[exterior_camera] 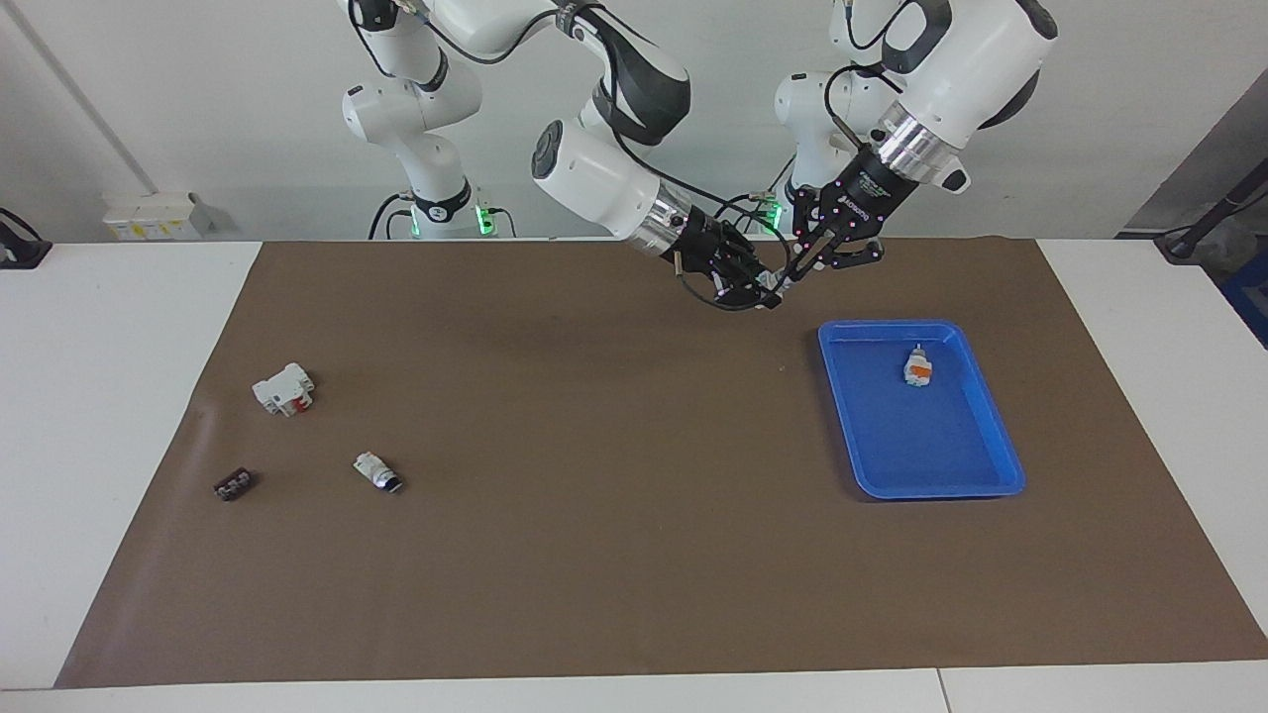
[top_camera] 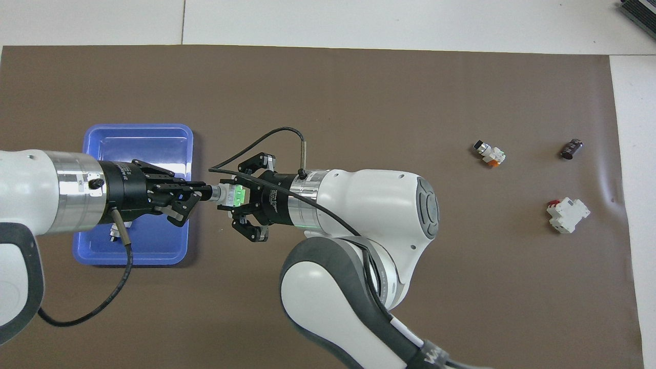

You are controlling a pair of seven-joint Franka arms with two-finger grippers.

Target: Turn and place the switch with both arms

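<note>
My left gripper (top_camera: 207, 193) & right gripper (top_camera: 225, 196) both clamp the switch (top_camera: 231, 195), centre-left of overhead view, beside blue tray (top_camera: 138, 134).

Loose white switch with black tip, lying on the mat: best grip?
Take the switch by its white body, straight down from above. It lies on its side, slantwise on the mat, so turn the end effector to close across its width; the round black tip would likely slip.
</note>
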